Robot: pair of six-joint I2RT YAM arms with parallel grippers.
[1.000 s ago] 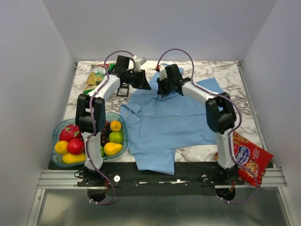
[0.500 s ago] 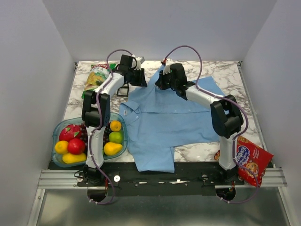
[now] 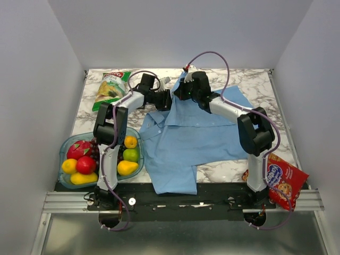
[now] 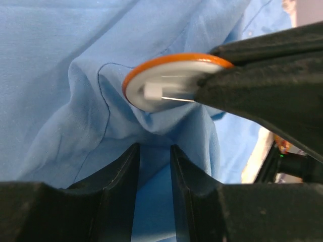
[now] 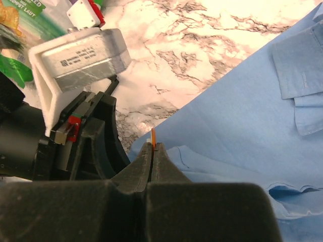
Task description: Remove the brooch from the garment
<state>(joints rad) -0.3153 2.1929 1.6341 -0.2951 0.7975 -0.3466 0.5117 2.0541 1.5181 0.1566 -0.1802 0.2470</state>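
Over the garment (image 3: 196,133), the right jaws are clamping the brooch (image 4: 166,83) edge-on (the left jaws are part open just beside it).

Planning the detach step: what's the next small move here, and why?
Probably ease the right gripper away from the shirt: it is shut on the orange-rimmed brooch, and the left gripper is part open near the cloth just below, not yet bracing the pull.

White arms (image 3: 226,109), black joints (image 3: 257,130), purple cables (image 3: 210,52)
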